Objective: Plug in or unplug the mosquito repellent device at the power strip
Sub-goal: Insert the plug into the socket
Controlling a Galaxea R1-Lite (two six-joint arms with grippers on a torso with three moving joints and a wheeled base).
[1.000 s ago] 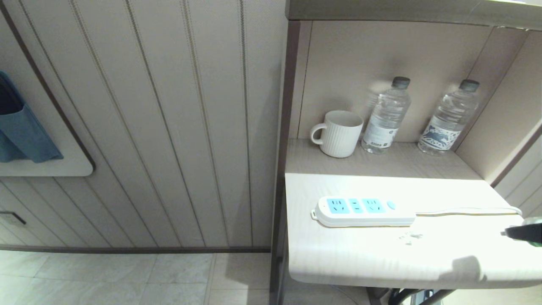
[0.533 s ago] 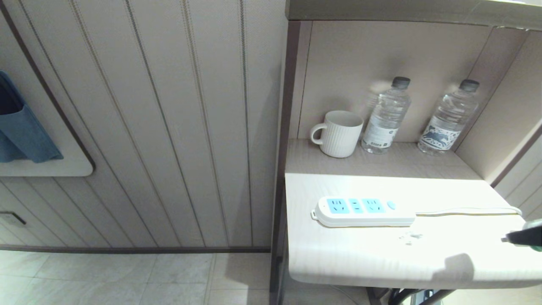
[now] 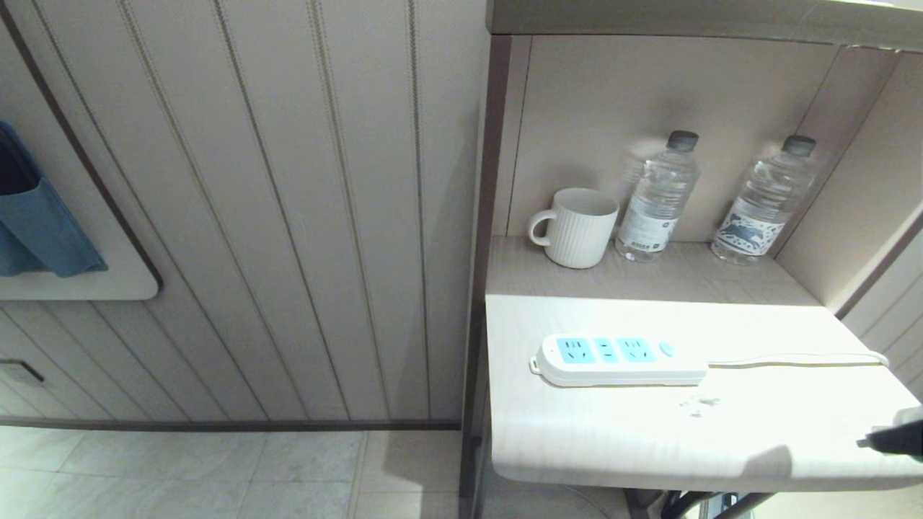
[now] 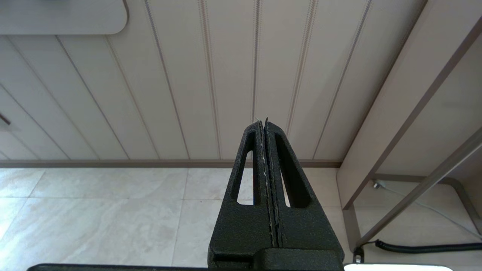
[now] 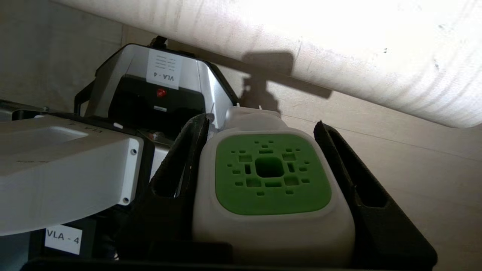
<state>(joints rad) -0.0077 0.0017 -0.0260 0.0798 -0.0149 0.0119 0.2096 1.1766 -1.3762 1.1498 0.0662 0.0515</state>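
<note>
The power strip [image 3: 620,358] lies on the small white table [image 3: 613,440], its three light-blue sockets bare and its white cord [image 3: 793,357] running right. My right gripper [image 3: 890,438] shows only as a dark tip at the right edge, low beside the table's front corner and well apart from the strip. In the right wrist view my right gripper [image 5: 260,122] is shut on the mosquito repellent device [image 5: 273,177], a white body with a green vented face held between both fingers. The left gripper [image 4: 262,122] hangs shut and empty over the floor by the panelled wall.
A white ribbed mug [image 3: 577,227] and two clear water bottles [image 3: 657,198] [image 3: 766,202] stand in the niche behind the table. The table's rounded front edge [image 5: 339,45] runs close beyond the held device. My own base [image 5: 158,82] sits below. A blue cloth [image 3: 36,223] hangs far left.
In the head view the right gripper has sunk and slid toward the table's front; its shadow on the table's front edge shifted with it. The strip stayed put.
</note>
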